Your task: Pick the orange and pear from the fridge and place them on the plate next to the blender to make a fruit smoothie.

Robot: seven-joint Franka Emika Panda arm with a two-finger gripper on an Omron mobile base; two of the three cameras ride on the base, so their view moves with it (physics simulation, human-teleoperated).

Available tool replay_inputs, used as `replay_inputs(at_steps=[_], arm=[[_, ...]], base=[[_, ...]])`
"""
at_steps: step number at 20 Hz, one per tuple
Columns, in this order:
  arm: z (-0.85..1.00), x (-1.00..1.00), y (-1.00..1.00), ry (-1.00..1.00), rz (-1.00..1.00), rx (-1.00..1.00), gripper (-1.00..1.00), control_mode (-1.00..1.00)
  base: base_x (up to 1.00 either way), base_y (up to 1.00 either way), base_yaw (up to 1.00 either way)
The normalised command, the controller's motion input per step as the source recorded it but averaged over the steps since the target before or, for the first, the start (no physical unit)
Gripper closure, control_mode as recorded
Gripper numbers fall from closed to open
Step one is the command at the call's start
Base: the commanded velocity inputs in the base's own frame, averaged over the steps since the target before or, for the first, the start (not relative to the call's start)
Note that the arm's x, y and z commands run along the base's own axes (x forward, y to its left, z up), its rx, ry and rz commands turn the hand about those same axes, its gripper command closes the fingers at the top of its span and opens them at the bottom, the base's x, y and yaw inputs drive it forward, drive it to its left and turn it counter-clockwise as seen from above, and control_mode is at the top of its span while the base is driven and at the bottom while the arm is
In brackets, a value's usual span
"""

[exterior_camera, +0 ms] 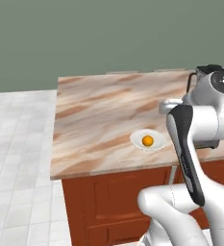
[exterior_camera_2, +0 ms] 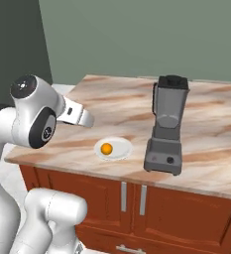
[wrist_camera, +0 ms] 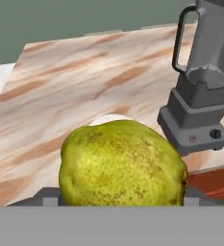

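Observation:
The yellow-green pear [wrist_camera: 122, 168] sits large at the bottom of the hand view, with my gripper [wrist_camera: 120, 198] shut on it above the counter. Just beyond the pear a sliver of the white plate [wrist_camera: 105, 118] shows. The orange [exterior_camera: 147, 141] [exterior_camera_2: 106, 148] lies on the plate [exterior_camera: 135, 136] [exterior_camera_2: 124, 149]. The grey blender [exterior_camera_2: 167, 124] [wrist_camera: 202, 81] stands right of the plate, close beside it. A tall dark panel [exterior_camera_2: 13, 44] rises at the far left; I cannot tell whether it is the fridge.
The marble counter [exterior_camera: 99, 115] [exterior_camera_2: 211, 149] tops red-brown cabinets [exterior_camera_2: 137, 208]. My own arm [exterior_camera: 190, 139] blocks the counter's right side in the left base view. White tiled floor [exterior_camera: 17, 158] lies to the left of the counter.

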Motion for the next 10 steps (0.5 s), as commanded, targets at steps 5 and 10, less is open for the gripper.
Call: replay_inputs(at_steps=[5, 10], arm=[[0.00, 0.00, 0.00, 0.00, 0.00, 0.00, 1.00, 1.00], [-0.51, 0.43, -0.29, 0.54, 0.00, 0.00, 1.00, -1.00]], base=[[0.63, 0.00, 0.00], [0.08, -0.01, 0.00]])
